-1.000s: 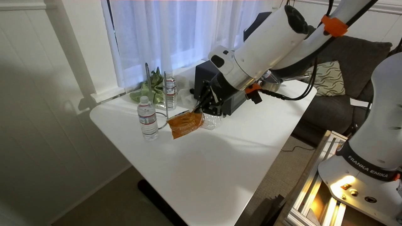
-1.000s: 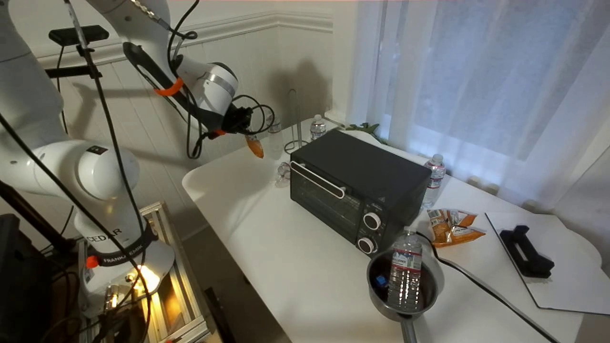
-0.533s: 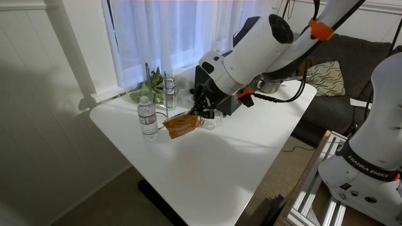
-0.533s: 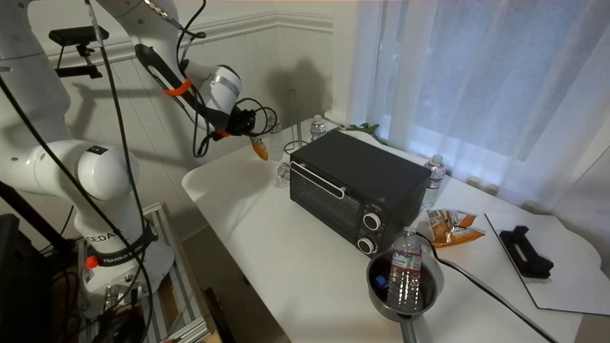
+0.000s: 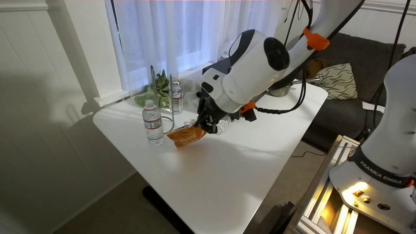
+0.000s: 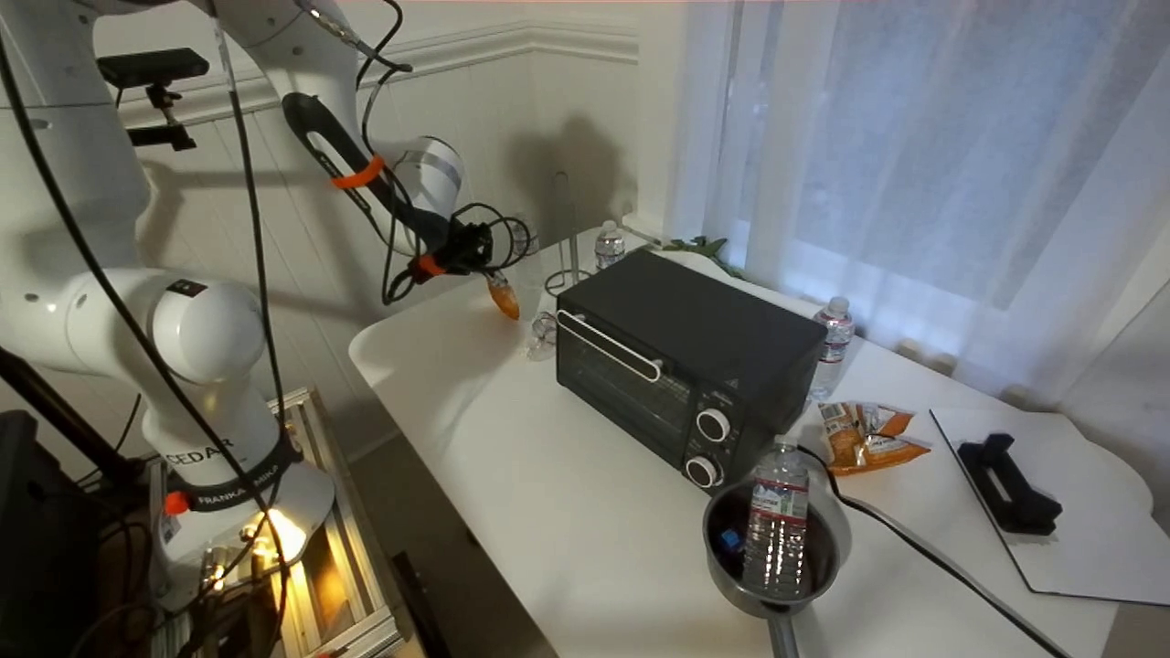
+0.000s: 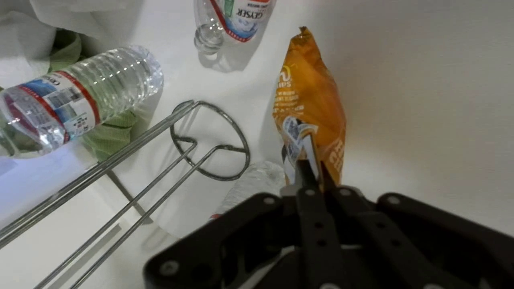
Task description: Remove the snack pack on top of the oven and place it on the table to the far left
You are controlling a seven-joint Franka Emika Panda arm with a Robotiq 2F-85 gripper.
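The orange snack pack hangs from my gripper over the white table, in both exterior views and in the wrist view. My gripper is shut on one end of the pack; it also shows in both exterior views. The pack is tilted, its free end low over the table; I cannot tell whether it touches. The black oven stands behind the gripper; its flat top holds nothing. The arm hides most of the oven in an exterior view.
An upright bottle, a wire stand and another bottle are near the pack. A bottle lies on its side beside it. A pot with a bottle and a second orange packet are beyond the oven.
My gripper has come down toward the table with the snack pack still held, also shifting a little left in an exterior view. The upright bottles, wire stand and oven have not moved.
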